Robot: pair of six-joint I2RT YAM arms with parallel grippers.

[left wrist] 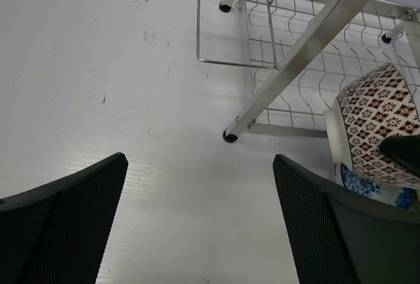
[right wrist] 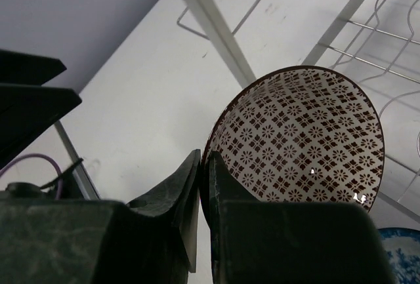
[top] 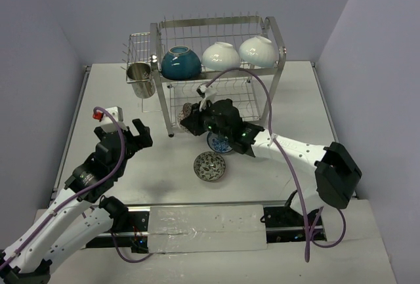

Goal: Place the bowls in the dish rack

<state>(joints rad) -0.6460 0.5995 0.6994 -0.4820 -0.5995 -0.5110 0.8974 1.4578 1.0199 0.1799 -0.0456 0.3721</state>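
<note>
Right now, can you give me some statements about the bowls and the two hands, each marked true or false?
1. Three bowls sit on the top tier of the dish rack. True: a teal bowl and two white bowls.
2. The right hand is empty. False: it is shut on the rim of the red-patterned bowl.
3. The left hand holds a bowl. False: it is open and empty.
4. A small patterned bowl lies on the table before the rack. True.
5. The steel cup stands on the top tier. False: it is by the side basket, at the rack's left end.
</note>
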